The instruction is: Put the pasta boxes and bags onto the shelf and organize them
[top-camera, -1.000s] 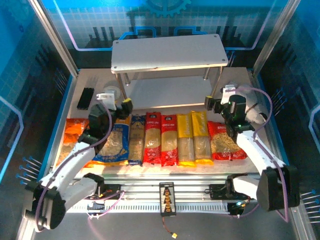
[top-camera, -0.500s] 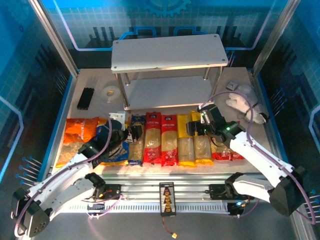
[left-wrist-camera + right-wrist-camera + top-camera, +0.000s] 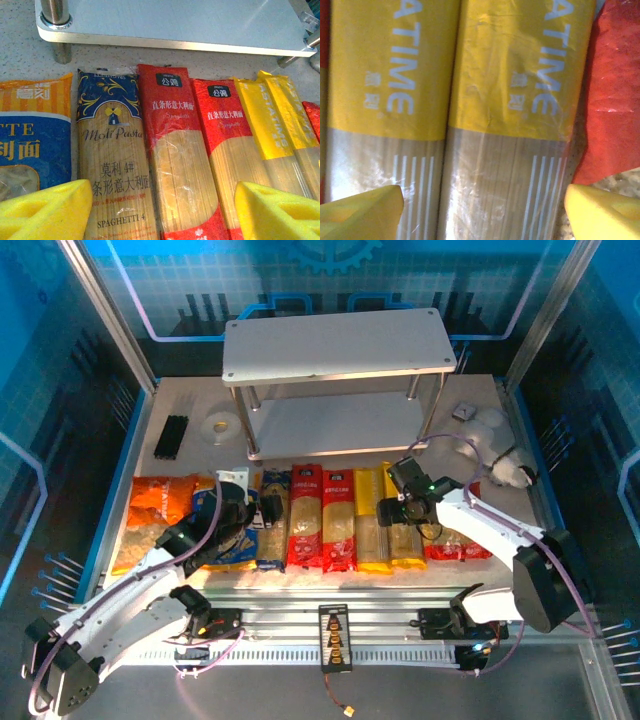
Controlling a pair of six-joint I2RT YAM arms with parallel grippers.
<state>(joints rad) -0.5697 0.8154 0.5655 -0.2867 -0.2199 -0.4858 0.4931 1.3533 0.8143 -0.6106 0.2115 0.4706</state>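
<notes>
The shelf (image 3: 340,345) stands at the far side of the table (image 3: 480,400). In front of it all the pasta lies in one row. The orange bag (image 3: 160,502) and blue bag (image 3: 30,145) lie on the left and the red bag (image 3: 455,530) on the right. Between them lie the blue-and-tan pack (image 3: 117,165), two red packs (image 3: 175,150) and two yellow packs (image 3: 390,75). The left gripper (image 3: 162,210) hangs wide open over the blue-and-tan pack. The right gripper (image 3: 482,210), its jaws spread, straddles the right yellow pack (image 3: 510,100).

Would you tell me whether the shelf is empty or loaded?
Empty: the shelf has both boards bare; all pasta packs lie on the table before it.
</notes>
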